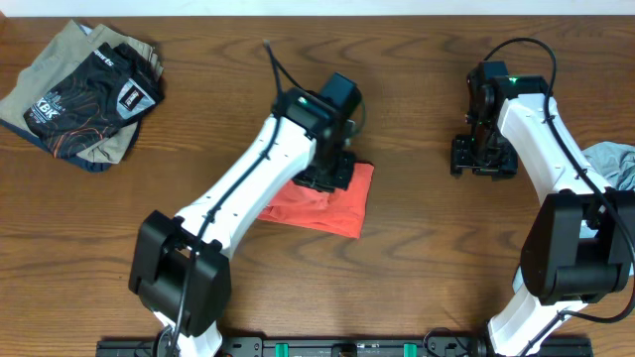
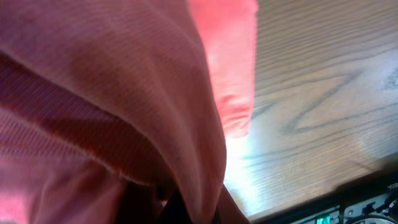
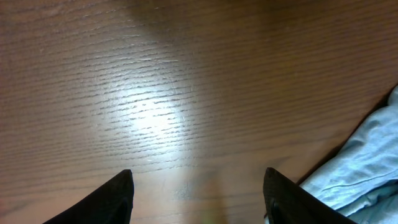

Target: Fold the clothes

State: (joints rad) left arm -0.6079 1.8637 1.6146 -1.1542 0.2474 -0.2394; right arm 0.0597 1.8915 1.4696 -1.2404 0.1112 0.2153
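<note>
red shirt (image 1: 332, 203) folded small, ctr of surface (image 1: 427, 288) | L tool (image 1: 325, 177) raised over its top edge; red cloth fills L wrist cam, fingers hidden, can't tell grip | pale blue garment (image 1: 613, 164) at R edge | R tool (image 1: 483, 159) spread, holds nothing, over bare wood just beside it | clothes pile (image 1: 84, 99) far-L corner

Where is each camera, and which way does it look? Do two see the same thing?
Overhead: above the table, looking straight down; left arm and right arm show.
Left wrist: on its arm, facing the red T-shirt up close; cloth hides the left gripper.
Right wrist: on its arm, facing wood; two fingertips show.
Shared: overhead and left wrist both see the red T-shirt.
</note>
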